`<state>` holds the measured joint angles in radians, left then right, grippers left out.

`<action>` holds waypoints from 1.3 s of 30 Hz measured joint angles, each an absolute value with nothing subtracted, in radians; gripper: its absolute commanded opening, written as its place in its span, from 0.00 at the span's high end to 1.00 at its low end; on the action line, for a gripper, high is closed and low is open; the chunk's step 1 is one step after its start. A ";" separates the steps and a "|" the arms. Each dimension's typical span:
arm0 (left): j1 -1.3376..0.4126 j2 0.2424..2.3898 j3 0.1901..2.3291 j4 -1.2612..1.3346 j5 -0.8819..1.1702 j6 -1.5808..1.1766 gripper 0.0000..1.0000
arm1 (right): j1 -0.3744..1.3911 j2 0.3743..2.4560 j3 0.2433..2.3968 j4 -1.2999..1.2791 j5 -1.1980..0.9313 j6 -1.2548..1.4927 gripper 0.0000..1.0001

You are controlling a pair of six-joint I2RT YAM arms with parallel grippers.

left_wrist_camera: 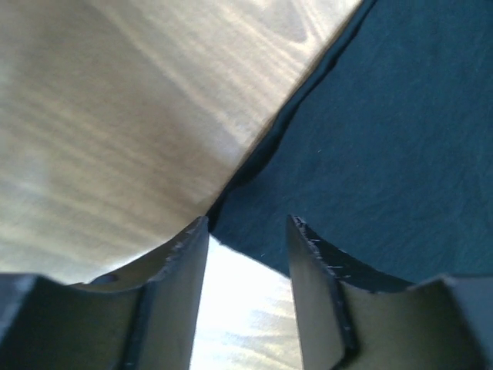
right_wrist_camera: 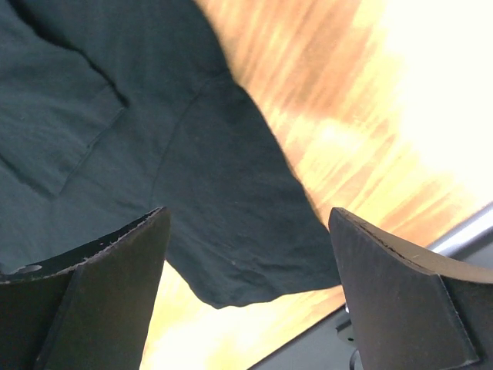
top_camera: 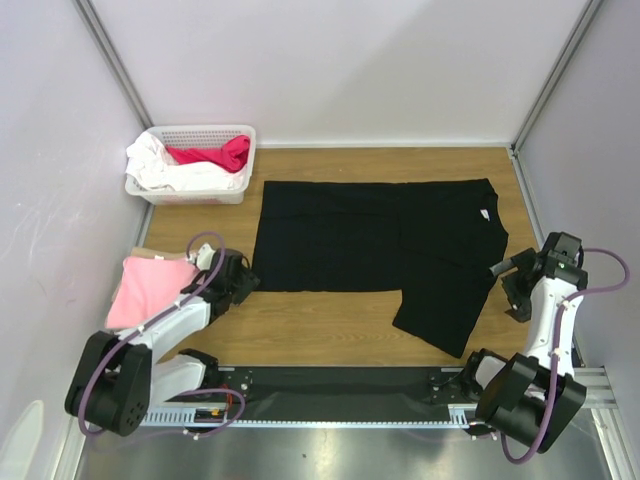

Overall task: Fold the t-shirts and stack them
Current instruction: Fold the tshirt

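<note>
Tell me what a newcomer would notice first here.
The big black t-shirt, spread flat mid-table with one sleeve sticking out toward the near edge. Then the folded pink t-shirt at the left edge, and the white basket of white and red cloth in the far left corner. The left tool is closing at the black shirt's near-left corner, the right tool open at its right side.

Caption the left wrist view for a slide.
Left pincer at a corner of the black t-shirt on the wooden table.
</note>
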<state>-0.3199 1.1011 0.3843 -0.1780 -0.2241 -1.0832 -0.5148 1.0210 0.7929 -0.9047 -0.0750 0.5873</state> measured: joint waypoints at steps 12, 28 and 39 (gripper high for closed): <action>-0.318 1.157 0.375 -0.113 -0.209 -1.092 1.00 | -0.548 1.023 0.790 -0.939 -0.031 0.599 0.11; -0.318 1.122 0.375 -0.172 -0.234 -1.071 1.00 | -0.448 1.061 0.633 -0.928 -0.048 0.701 0.22; -0.318 1.068 0.375 -0.205 -0.257 -1.061 1.00 | -0.353 1.122 0.579 -0.874 -0.043 0.758 0.21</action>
